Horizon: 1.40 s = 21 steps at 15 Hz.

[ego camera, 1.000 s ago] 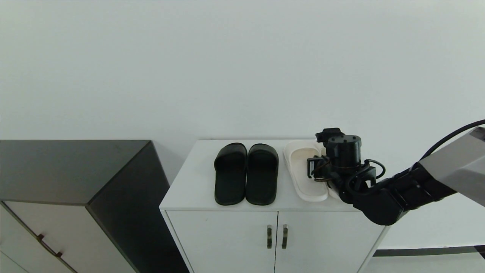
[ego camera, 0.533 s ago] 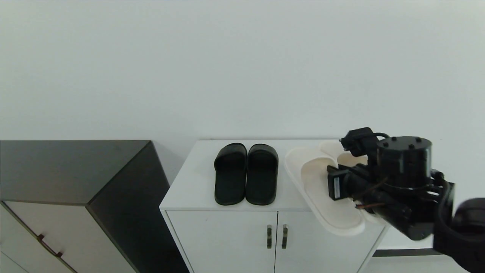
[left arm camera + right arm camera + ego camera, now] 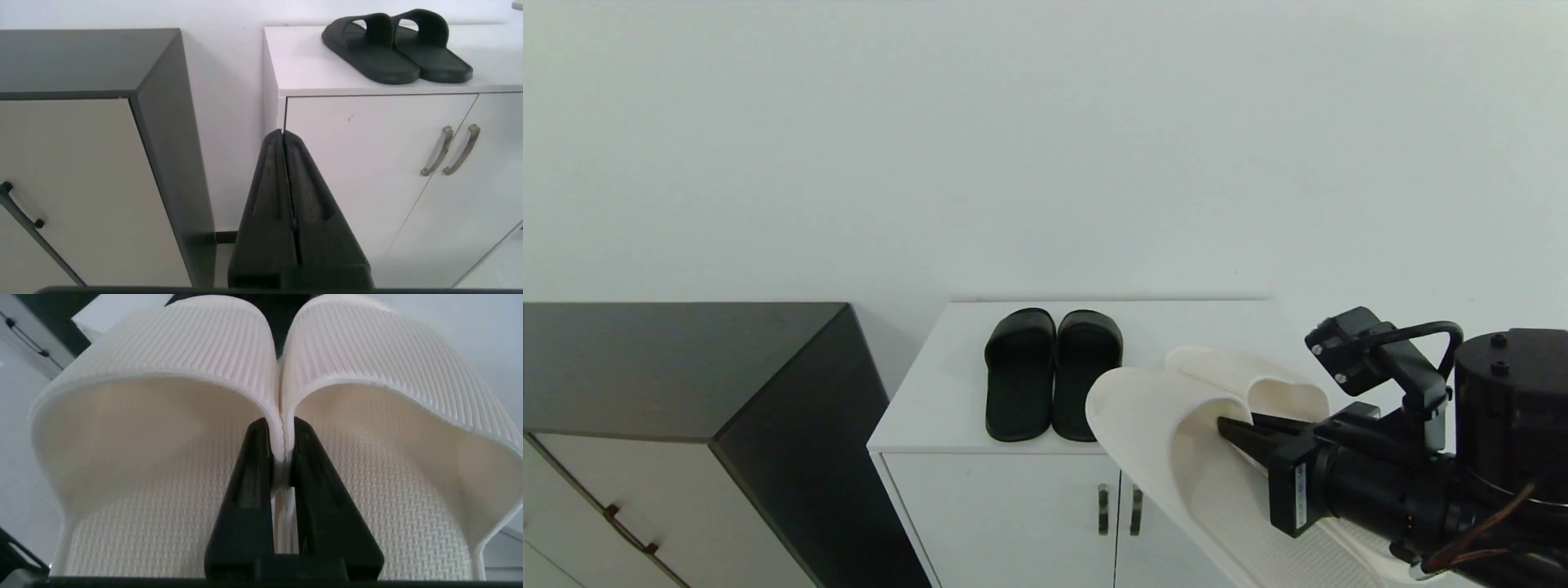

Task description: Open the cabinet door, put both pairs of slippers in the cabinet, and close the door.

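White slippers [image 3: 1168,425] pinched by the straps in right gripper [image 3: 278,449], held in front of cabinet [image 3: 915,425]. Black slippers [image 3: 1054,376] on cabinet top. Left gripper [image 3: 284,147] closed, empty, facing cabinet. Doors [image 3: 1013,523] unopened; nothing stowed.

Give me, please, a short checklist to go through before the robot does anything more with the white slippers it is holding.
1. Grip on white slippers: ok, the right gripper pinches both straps together.
2. Cabinet doors open: not ok, both are shut.
3. Left gripper free for a handle: ok, it is shut on nothing and faces the cabinet front.
4. Black slippers safe: ok, side by side on the cabinet top.
5. Room inside the cabinet: cannot tell, the doors hide it.
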{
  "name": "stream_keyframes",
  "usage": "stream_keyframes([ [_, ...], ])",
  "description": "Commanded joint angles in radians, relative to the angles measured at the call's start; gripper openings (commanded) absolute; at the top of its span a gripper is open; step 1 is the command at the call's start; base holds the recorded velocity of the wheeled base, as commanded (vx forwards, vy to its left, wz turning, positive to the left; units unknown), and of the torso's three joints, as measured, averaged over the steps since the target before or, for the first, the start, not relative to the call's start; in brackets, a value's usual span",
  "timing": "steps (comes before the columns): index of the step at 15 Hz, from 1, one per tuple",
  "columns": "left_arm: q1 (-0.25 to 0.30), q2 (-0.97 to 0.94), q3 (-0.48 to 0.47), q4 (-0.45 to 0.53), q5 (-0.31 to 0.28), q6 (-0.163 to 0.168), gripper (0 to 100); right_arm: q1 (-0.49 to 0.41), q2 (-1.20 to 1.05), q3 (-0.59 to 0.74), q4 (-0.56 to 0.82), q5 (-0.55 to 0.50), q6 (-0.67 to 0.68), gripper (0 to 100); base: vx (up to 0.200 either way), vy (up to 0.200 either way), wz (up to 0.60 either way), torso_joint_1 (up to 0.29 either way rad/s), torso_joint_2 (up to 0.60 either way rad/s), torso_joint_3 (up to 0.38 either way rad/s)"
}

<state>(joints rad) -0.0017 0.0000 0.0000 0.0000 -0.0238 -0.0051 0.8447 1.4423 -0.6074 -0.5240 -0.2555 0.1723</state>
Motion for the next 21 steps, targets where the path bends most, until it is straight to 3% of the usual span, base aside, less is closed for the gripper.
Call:
stream_keyframes([
  [1, 0.000, 0.002, 0.000, 0.000, 0.001, 0.001, 0, 0.004, -0.010, 0.012, -0.001, 0.012, -0.001, 0, -0.200, 0.000, 0.00, 0.002, 0.00, -0.002],
  [7, 0.000, 0.002, 0.000, 0.000, 0.001, -0.001, 0, 0.008, -0.003, 0.032, -0.004, 0.033, -0.002, 0, -0.200, 0.000, 0.00, 0.004, 0.00, 0.002],
  [19, 0.000, 0.002, 0.000, 0.000, -0.001, 0.001, 0, 0.004, -0.007, 0.063, -0.007, 0.067, -0.004, 0, 0.000, 0.000, 0.00, 0.000, 0.00, 0.000],
  [21, 0.000, 0.002, 0.000, 0.000, -0.001, -0.001, 0, 0.004, -0.008, 0.063, -0.005, 0.067, -0.005, 0, 0.000, -0.200, 0.00, 0.007, 0.00, 0.000],
])
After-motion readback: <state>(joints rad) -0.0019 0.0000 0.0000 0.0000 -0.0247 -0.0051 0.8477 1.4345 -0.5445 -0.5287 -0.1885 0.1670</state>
